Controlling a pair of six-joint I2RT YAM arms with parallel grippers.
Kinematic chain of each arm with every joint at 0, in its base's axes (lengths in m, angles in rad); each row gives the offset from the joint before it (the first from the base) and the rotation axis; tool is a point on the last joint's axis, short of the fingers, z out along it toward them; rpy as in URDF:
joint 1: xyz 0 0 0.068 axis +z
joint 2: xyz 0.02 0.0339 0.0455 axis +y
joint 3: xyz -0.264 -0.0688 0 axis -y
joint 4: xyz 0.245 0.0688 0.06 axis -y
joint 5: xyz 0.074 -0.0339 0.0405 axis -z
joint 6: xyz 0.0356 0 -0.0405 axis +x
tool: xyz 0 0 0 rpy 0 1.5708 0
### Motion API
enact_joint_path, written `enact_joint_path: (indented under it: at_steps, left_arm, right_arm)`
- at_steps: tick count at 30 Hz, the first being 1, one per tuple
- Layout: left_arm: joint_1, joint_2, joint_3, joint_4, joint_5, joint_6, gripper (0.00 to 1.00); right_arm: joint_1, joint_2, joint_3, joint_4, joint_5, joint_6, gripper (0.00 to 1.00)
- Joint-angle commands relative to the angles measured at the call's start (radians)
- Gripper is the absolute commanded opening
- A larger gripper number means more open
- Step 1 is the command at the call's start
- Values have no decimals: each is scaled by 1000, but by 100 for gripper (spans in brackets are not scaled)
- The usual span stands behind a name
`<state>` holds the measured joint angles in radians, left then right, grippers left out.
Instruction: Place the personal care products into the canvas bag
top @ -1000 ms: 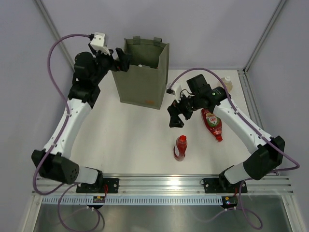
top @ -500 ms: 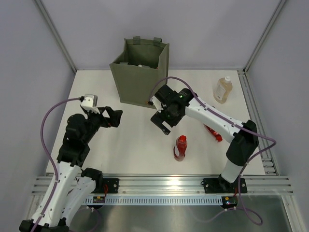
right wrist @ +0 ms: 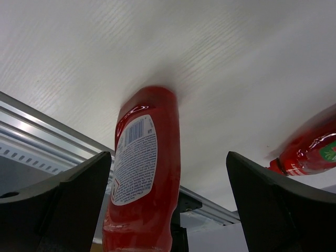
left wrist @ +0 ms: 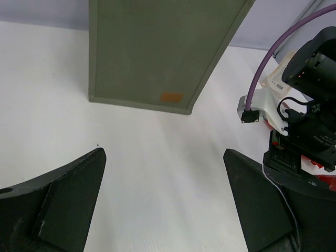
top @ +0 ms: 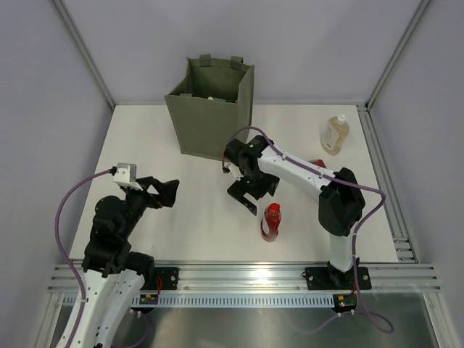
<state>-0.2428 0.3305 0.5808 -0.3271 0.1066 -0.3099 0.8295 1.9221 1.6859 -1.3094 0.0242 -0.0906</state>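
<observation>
The olive canvas bag (top: 210, 109) stands at the back of the table; its wall and orange label (left wrist: 171, 97) show at the top middle of the left wrist view. A red bottle (top: 271, 221) stands upright near the front, and it also shows in the right wrist view (right wrist: 144, 173). My right gripper (top: 250, 192) is open just up-left of it, not touching; the bottle sits ahead of the jaws, nearer the left finger (right wrist: 58, 210). A second red bottle (right wrist: 310, 149) lies to the right, mostly hidden under the right arm from above. An amber bottle (top: 334, 135) stands back right. My left gripper (top: 163, 192) is open and empty.
Something pale (top: 210, 98) shows inside the bag's mouth. The right arm (left wrist: 310, 105) fills the right edge of the left wrist view. Metal rails (top: 246, 275) run along the near table edge. Cage posts stand at the back corners.
My left arm has pulled back from the bag's left rim to the near left. My right gripper has come down to just beside the standing red bottle.
</observation>
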Motion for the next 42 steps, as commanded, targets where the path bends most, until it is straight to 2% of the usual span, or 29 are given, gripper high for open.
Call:
enact_joint_path:
  at_steps: [1,11,16,21,27,29,30,32,33,34,35,36,39,40,41,42]
  left_arm:
    - [-3,-13,-21,10,-13,-34,99]
    - [-3,-28,-22,-7,-22,-32,99]
    - [-4,-60,-38,-3,-27,-55,99]
    - [-3,-68,-36,-12,-33,-60,99]
    - [-3,-74,-36,-15,-25,-60,99]
    - [-3,-76,-36,-18,-25,-60,99]
    - [-3,-77,-38,-17,-27,-60,99]
    - [-3,-76,-38,-15,-28,-60,99]
    - [-3,-76,-39,-12,-25,-60,99]
    - [-3,-74,-39,-10,-25,-60,99]
    - [-3,-73,-38,-10,-25,-61,99]
    - [-3,-68,-38,-9,-24,-61,99]
    - [-3,-64,-38,-1,-22,-63,99]
    - [-3,-62,-38,-1,-19,-63,99]
    - [-3,-62,-38,2,-18,-63,99]
    - [-3,-59,-38,6,-15,-63,99]
  right_arm:
    - [11,9,-12,-168,-67,-9,100]
    - [10,51,-64,-208,5,-69,99]
    - [8,46,-162,-234,-18,-90,100]
    - [8,64,-170,-261,-59,-109,97]
    - [-4,98,-147,-306,-110,-132,73]
    - [-12,103,-137,-315,-124,-138,69]
    - [-19,104,-135,-323,-132,-141,62]
    - [-33,104,-138,-323,-133,-141,58]
    - [-36,107,-144,-326,-141,-143,49]
    - [-41,107,-146,-326,-144,-144,45]
    - [-52,112,-147,-324,-148,-147,44]
    - [-56,114,-147,-324,-153,-149,45]
    - [-70,124,-138,-326,-152,-165,60]
    - [-69,124,-135,-326,-145,-175,74]
    - [-69,120,-137,-326,-139,-208,96]
    - [-69,120,-137,-324,-107,-219,100]
